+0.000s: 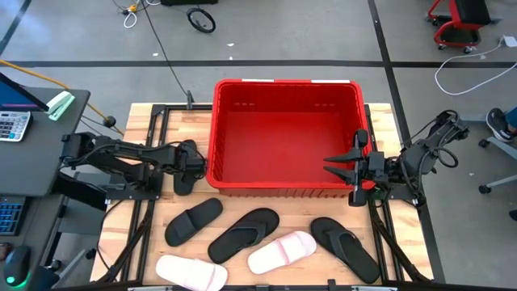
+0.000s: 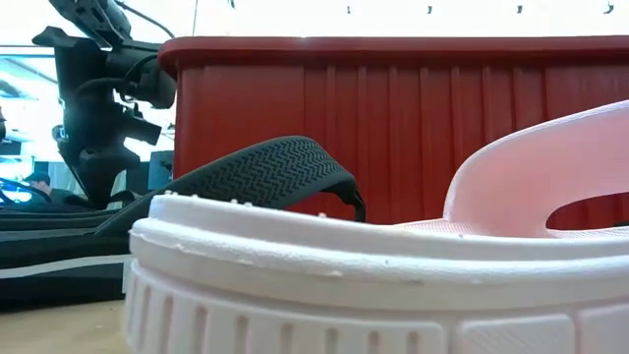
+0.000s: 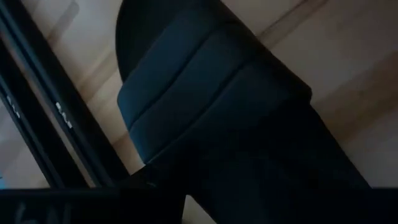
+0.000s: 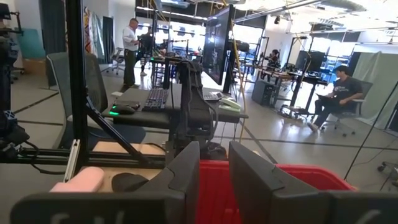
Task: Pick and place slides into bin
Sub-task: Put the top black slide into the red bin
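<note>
The red bin (image 1: 283, 83) stands at the table's middle and far part. My left gripper (image 1: 184, 162) hangs low just left of the bin, holding a black wide-strap slide (image 3: 205, 106). My right gripper (image 1: 338, 166) is open and empty above the bin's near right corner, and the bin shows below it in the right wrist view (image 4: 305, 177). Near the front edge lie two black slides (image 1: 194, 220) (image 1: 242, 234), a pink one (image 1: 280, 252), a black thong-style one (image 1: 346, 246) and a white one (image 1: 191, 272).
Dark frame rails (image 1: 149, 162) run along both sides of the wooden table. A desk with a calculator (image 1: 12, 125) stands at the left. In the low view the pink slide (image 2: 531, 177) fills the foreground before the bin's wall (image 2: 423, 128). People sit and stand in the room behind.
</note>
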### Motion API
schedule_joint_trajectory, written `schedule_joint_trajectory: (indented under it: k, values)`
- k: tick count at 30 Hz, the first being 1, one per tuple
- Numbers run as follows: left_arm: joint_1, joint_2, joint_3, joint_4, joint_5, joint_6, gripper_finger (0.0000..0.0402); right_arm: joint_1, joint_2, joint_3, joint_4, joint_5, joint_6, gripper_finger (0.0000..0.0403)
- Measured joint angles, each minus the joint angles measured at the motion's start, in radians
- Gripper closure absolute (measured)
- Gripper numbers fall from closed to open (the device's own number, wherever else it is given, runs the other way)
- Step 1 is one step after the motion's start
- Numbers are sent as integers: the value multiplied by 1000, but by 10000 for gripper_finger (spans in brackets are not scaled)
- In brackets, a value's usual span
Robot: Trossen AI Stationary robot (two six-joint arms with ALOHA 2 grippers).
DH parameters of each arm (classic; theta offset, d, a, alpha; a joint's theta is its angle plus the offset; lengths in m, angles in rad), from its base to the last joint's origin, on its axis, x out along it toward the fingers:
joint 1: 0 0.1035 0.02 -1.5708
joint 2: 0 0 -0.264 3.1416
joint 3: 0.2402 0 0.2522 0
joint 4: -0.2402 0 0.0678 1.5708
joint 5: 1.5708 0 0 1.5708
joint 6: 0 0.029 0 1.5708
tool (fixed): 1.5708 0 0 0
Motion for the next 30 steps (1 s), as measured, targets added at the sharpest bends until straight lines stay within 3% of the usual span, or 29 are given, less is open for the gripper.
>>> schedule_joint_trajectory:
  k: [4, 8, 10, 19, 30]
  values:
    - [3, 0, 7, -30, -55, 7, 267, 0, 0, 0, 0, 0, 0, 311]
    - [4, 4, 31, -47, -122, 54, 364, 0, 0, 0, 0, 0, 0, 311]
    - [4, 6, 47, -57, -130, 61, 388, 0, 0, 0, 0, 0, 1, 311]
    - [0, 5, 166, -204, -144, 57, 398, 0, 0, 0, 1, 0, 1, 311]
    - [-40, 3, 549, -600, -247, -20, 400, 0, 0, 0, 1, 0, 1, 311]
